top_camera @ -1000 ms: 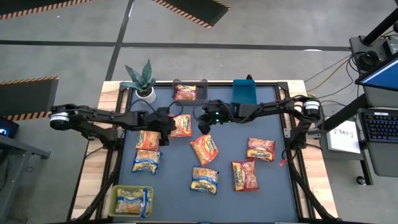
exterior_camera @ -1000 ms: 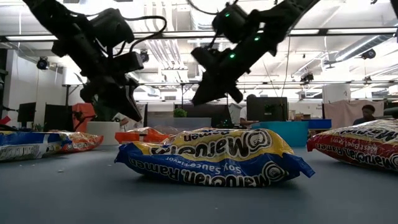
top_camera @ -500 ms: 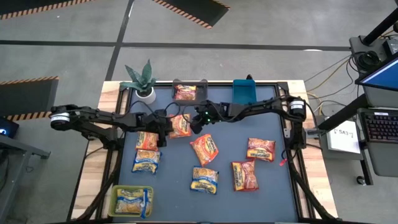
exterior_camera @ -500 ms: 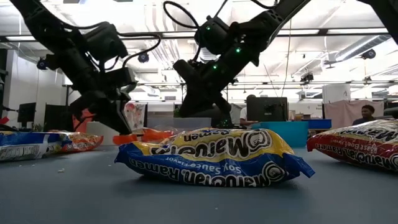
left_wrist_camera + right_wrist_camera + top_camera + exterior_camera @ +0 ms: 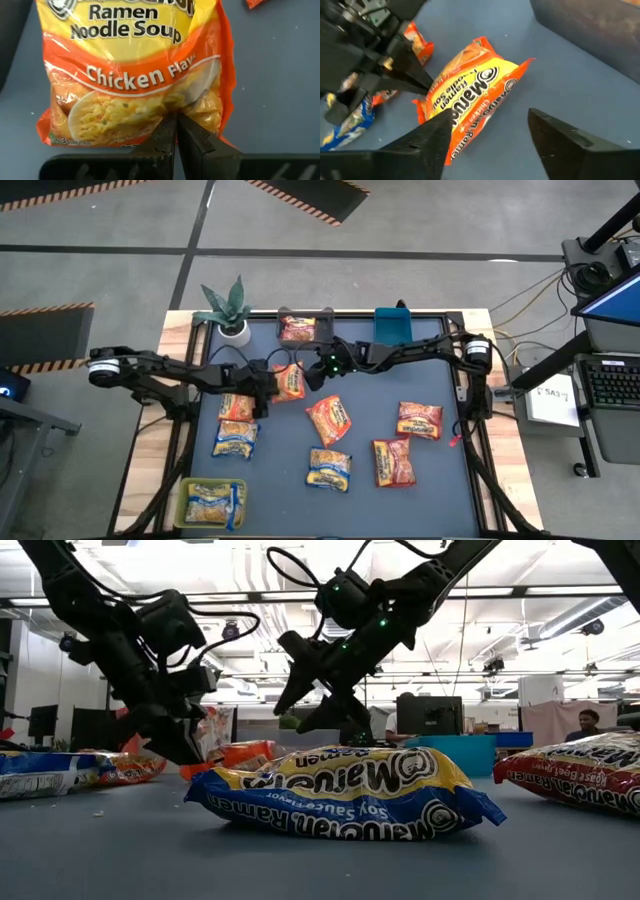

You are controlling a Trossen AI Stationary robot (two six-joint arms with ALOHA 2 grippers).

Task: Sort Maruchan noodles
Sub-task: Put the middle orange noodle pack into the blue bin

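orange packet (image 5: 135, 75) still on the table, pressed by shut, empty left gripper (image 5: 176, 131); right gripper (image 5: 490, 135) spread above it

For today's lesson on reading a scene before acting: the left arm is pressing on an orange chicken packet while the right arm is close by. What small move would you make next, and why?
Probably the right gripper should ease down around the orange chicken packet. Its jaws stand open just above the free end, while the left gripper is shut empty and only presses on the other edge.

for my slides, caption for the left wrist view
Left pincer shut empty, pressing on the edge of an orange chicken ramen packet on the blue table.
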